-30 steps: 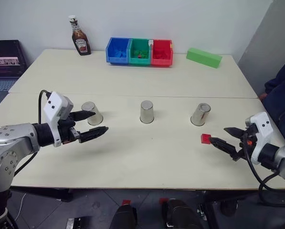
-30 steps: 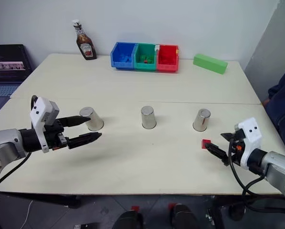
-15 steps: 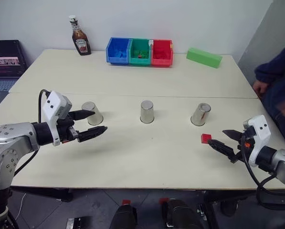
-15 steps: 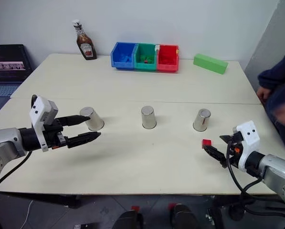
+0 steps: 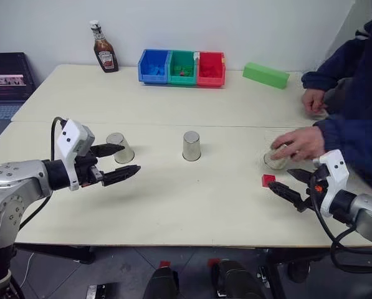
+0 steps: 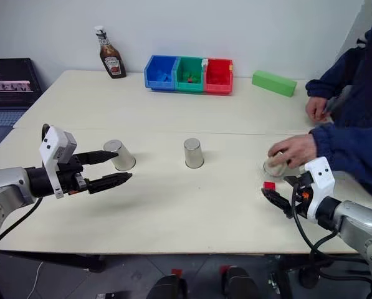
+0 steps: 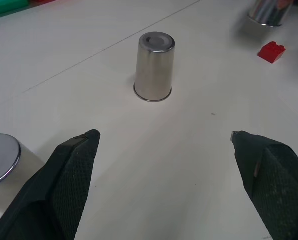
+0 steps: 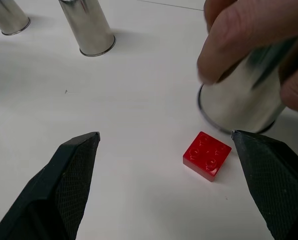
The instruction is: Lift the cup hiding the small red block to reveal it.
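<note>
the small red block [image 8: 207,155] is lying bare on the worktop [image 5: 192,205], just beside the cup [image 8: 243,102] that a person's hand [image 5: 300,142] is gripping and tilting. the right gripper [image 5: 287,186] is hovering near the block, jaws released and empty. the left gripper [image 5: 120,162] is hanging beside another cup [image 5: 119,147], jaws spread wide, grasping nothing.

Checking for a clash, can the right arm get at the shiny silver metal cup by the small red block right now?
Probably not: a person's hand grips that shiny silver metal cup. The right gripper is open facing the small red block, which lies uncovered.
</note>
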`<action>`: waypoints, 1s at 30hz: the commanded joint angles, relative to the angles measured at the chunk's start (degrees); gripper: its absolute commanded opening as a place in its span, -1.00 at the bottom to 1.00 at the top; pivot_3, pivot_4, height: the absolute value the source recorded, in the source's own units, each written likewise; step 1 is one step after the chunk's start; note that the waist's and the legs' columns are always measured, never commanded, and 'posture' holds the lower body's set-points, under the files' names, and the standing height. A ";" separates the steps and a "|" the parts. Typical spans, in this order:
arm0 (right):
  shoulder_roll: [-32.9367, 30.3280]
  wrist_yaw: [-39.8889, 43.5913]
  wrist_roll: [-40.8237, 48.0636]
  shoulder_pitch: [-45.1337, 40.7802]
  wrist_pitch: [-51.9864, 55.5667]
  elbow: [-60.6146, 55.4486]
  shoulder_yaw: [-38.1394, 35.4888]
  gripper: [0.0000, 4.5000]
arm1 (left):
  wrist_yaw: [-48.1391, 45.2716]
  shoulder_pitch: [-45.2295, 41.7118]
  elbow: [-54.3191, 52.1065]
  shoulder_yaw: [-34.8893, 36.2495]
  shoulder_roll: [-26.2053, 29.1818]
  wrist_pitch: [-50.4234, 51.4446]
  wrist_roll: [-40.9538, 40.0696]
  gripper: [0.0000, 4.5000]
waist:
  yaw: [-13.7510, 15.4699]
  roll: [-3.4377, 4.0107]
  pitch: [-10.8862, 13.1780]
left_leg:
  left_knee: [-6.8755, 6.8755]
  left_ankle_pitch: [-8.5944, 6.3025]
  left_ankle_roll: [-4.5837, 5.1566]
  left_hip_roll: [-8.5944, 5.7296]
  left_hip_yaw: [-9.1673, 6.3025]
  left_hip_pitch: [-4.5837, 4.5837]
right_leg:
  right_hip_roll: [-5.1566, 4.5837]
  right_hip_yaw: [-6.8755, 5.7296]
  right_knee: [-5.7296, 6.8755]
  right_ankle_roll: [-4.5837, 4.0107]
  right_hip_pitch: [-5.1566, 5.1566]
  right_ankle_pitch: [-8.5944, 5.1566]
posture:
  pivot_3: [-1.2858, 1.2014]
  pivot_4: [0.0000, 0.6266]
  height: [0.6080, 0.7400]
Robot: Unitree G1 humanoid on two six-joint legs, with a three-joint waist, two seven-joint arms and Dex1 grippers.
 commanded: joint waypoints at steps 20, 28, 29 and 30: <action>0.68 -1.07 0.37 -0.87 -1.44 -1.06 0.31 1.00 | -1.01 -0.67 0.32 0.95 1.24 -1.76 0.70 1.00 | -0.01 0.00 0.00 | 0.03 0.00 0.00 0.00 0.00 0.01 | 0.00 0.00 0.06 0.00 0.00 0.00 | 0.03 -0.52 1.00; 1.06 -1.41 0.52 -0.45 -1.64 -1.33 0.37 1.00 | -1.79 -1.14 0.83 0.61 1.54 -2.20 1.25 1.00 | -0.01 0.00 0.00 | 0.03 0.00 0.00 0.00 0.00 0.02 | 0.00 0.00 0.07 0.00 0.00 0.00 | 0.03 -0.52 1.00; 1.10 -1.43 0.51 -0.46 -1.66 -1.33 0.41 1.00 | -1.84 -1.17 0.87 0.58 1.56 -2.25 1.30 1.00 | -0.01 0.00 0.00 | 0.03 0.00 0.00 0.01 0.01 0.02 | 0.00 0.00 0.07 0.00 0.00 0.00 | 0.03 -0.52 1.00; 1.14 -1.44 0.51 -0.47 -1.70 -1.33 0.44 1.00 | -1.87 -1.25 0.85 0.54 1.59 -2.25 1.31 1.00 | -0.01 0.00 0.00 | 0.03 0.00 0.00 0.00 0.00 0.02 | 0.00 0.00 0.07 0.00 0.00 0.00 | 0.03 -0.52 1.00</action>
